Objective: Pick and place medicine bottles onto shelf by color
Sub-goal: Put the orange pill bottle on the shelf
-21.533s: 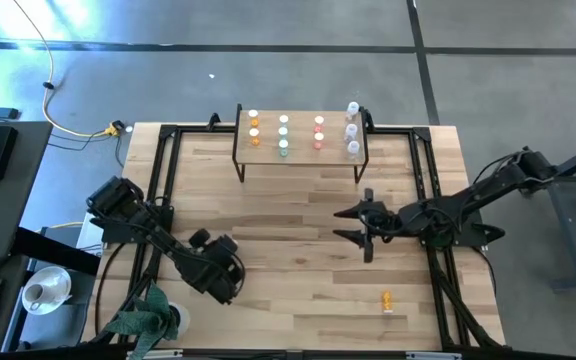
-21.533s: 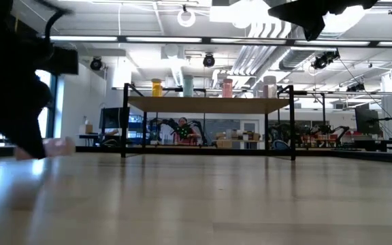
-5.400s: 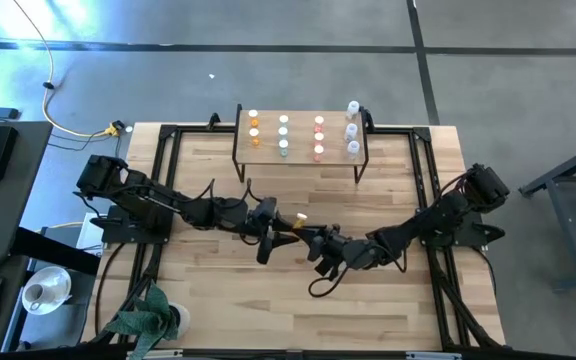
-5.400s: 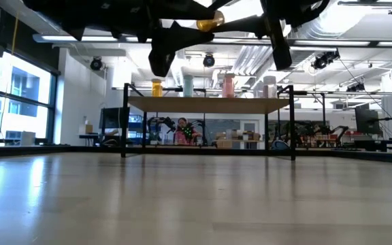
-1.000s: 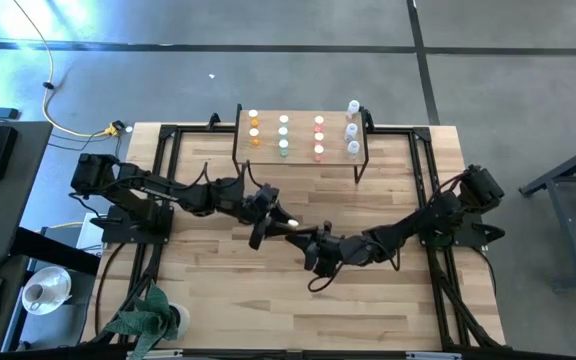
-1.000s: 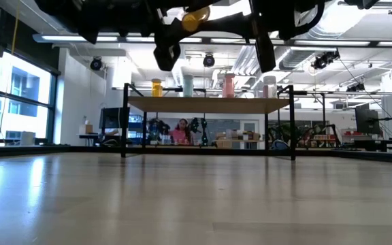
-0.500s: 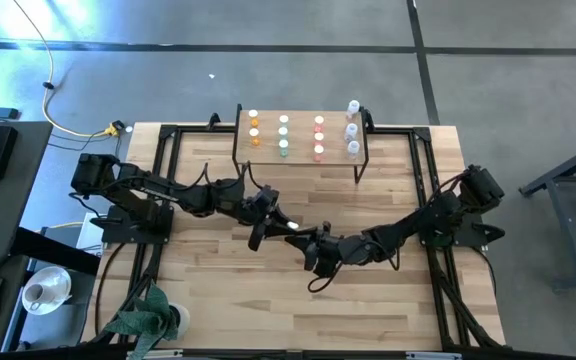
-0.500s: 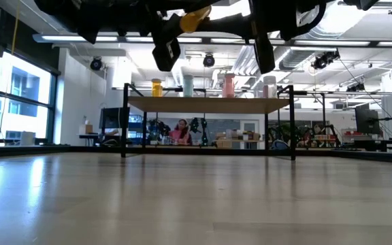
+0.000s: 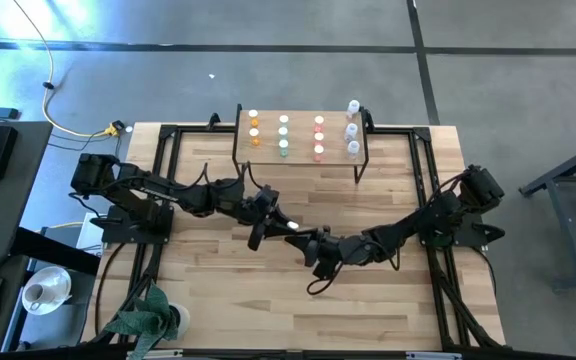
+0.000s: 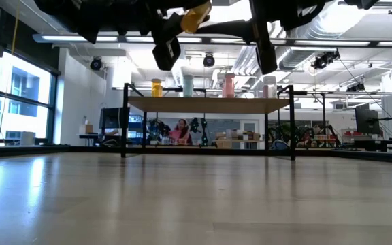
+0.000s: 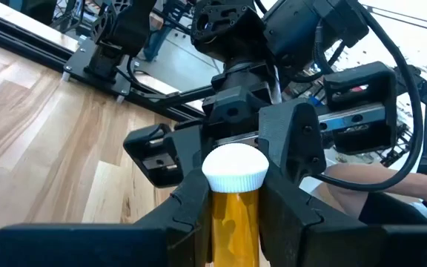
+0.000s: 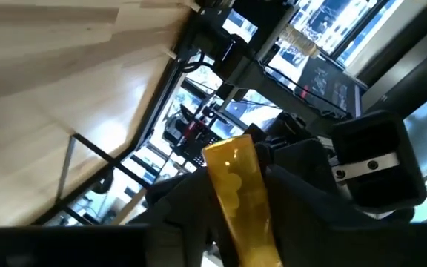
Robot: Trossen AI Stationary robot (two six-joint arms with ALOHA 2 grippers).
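An orange medicine bottle [image 11: 234, 215] with a white cap [image 11: 234, 169] hangs high over the middle of the table, where my two grippers meet. My left gripper [image 9: 271, 217] comes from the table's left and is shut on it. My right gripper [image 9: 311, 243] comes from the right and faces it. Its fingers [image 11: 296, 137] stand open on either side of the cap end, and I cannot see them touching. The shelf [image 9: 301, 150] stands at the far edge and carries rows of orange [image 9: 254, 127], green [image 9: 283, 135], red [image 9: 319, 138] and clear [image 9: 352, 128] bottles. My left gripper pinches the bottle's orange body [image 11: 232, 222], just behind the cap, between its two fingers [image 11: 191, 204]. The fingers come roughly level from the table's left and lie along the bottle, so the cap sticks out past their tips. The bottle is lifted well clear of the table.
A black metal frame [image 9: 164, 180] runs along the table's sides and back. A plant [image 9: 148, 315] stands at the near left corner. Bare tabletop [image 9: 298, 310] lies below and in front of the arms. People sit in the room behind the shelf [image 10: 180, 129].
Both arms have moved in over the table's middle. In the low view the orange bottle has tipped a little, one end rising.
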